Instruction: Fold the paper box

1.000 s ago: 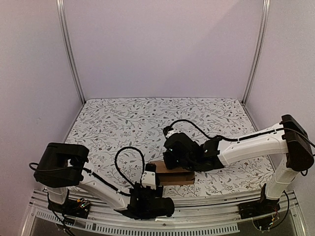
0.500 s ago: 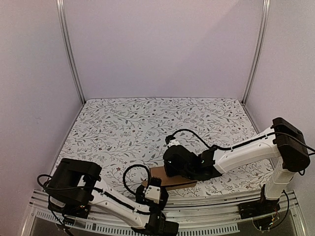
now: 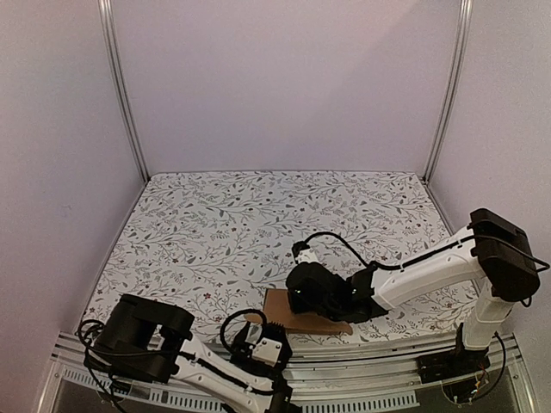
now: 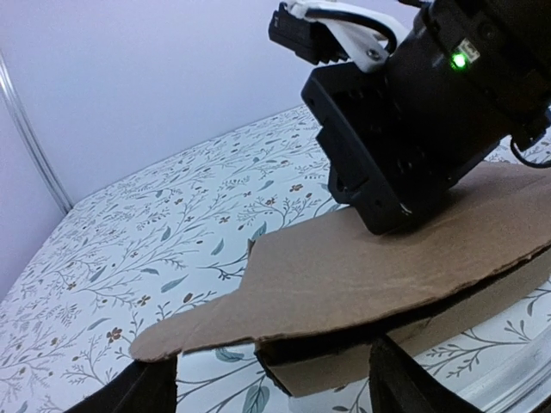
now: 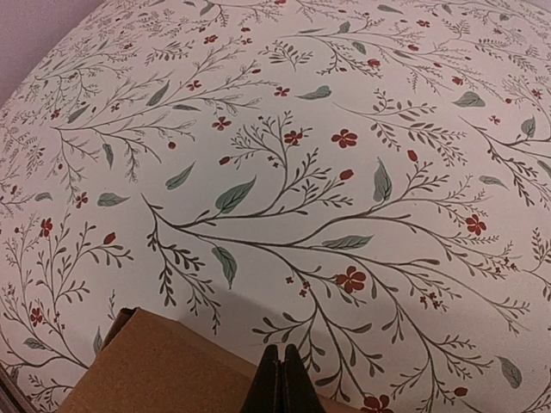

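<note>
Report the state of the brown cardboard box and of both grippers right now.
Plain brown cardboard paper box: partly folded, lying on the floral table, top panel loose with a rounded tab sticking out.
Left black two-finger gripper: open, empty, facing the box's near edge.
Right black two-finger gripper: shut, holding nothing, resting down on the box's top panel.

Nothing readable in any view: no text, labels, brands or numbers. Under the right pincer (image 5: 281,366), the paper box (image 4: 344,275) is plain brown and unprinted. Ahead of that pincer, the surface (image 5: 344,172) has only a leaf-and-flower print. Sole indicator is a small green light (image 4: 457,60), lit on the black housing behind the right pincer.
</note>
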